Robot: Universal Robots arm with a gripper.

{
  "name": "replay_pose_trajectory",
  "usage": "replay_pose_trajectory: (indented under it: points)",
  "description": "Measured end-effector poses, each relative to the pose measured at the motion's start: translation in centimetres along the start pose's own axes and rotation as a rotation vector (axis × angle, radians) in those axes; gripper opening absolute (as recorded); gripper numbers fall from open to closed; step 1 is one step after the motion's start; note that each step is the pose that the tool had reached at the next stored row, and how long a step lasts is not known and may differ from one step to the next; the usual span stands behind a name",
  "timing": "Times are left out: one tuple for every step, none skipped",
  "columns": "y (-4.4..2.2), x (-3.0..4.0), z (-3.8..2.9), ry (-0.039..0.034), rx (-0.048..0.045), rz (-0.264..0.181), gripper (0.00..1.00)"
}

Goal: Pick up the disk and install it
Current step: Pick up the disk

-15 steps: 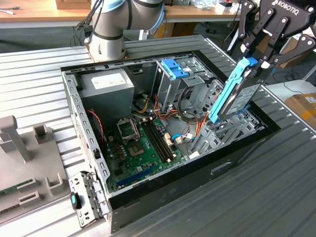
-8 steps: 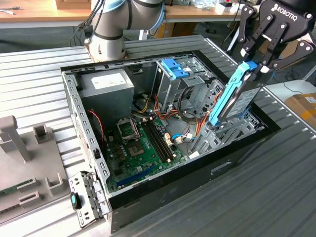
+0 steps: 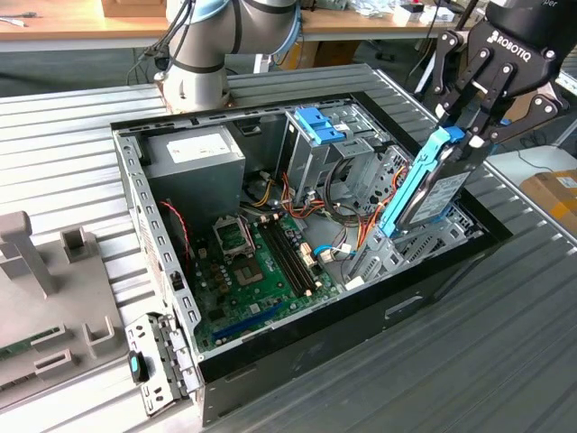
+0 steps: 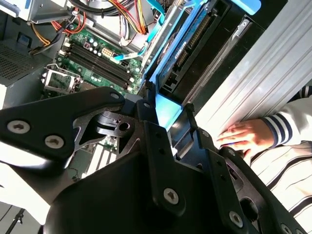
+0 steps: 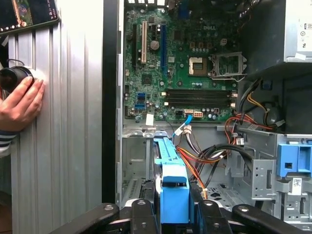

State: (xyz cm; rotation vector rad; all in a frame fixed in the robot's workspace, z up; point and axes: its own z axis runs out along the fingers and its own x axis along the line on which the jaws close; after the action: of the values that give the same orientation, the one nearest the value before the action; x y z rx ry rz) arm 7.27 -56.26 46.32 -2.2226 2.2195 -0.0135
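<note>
Disk (image 3: pixel 439 194) pinched edgewise in the gripper (image 3: pixel 471 133)
Blue-framed, it hangs tilted over the open case (image 3: pixel 361 327) on the tabletop (image 3: pixel 509 361); its print is too small to read.

The exterior view looks down obliquely from a little way off at the whole open case (image 3: pixel 361 311), while both wrist views peer closely past the gripper (image 5: pixel 174 210) into it, all three sharing the motherboard (image 3: pixel 257 271).

Ribbed grey metal table (image 3: pixel 505 352) w/ wooden bench (image 3: pixel 63 23) behind, cardboard box (image 3: pixel 554 194) at the exterior view's right.
</note>
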Motion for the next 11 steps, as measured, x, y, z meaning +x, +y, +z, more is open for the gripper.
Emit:
replay_pose_trajectory:
  points:
    - [0.00, 0.00, 0.11, 0.0001, 0.0000, 0.000, 0.36]
    - [0.00, 0.00, 0.24, -0.0001, 0.0000, 0.000, 0.36]
    - [0.00, 0.01, 0.34, -0.0002, 0.0000, 0.000, 0.36]
    - [0.00, 0.04, 0.62, -0.0021, 0.0003, 0.000, 0.36]
    - [0.00, 0.04, 0.74, -0.0036, 0.0015, 0.000, 0.36]
    - [0.01, 0.05, 0.77, -0.0039, 0.0019, 0.000, 0.36]
    - [0.02, 0.06, 0.79, -0.0041, 0.0021, 0.000, 0.36]
    - [0.05, 0.14, 0.84, -0.0069, 0.0062, 0.000, 0.36]
    - [0.07, 0.19, 0.85, -0.0089, 0.0102, -0.001, 0.36]
    - [0.10, 0.24, 0.88, -0.0110, 0.0142, -0.002, 0.36]
    - [0.15, 0.29, 0.91, -0.0121, 0.0175, -0.002, 0.36]
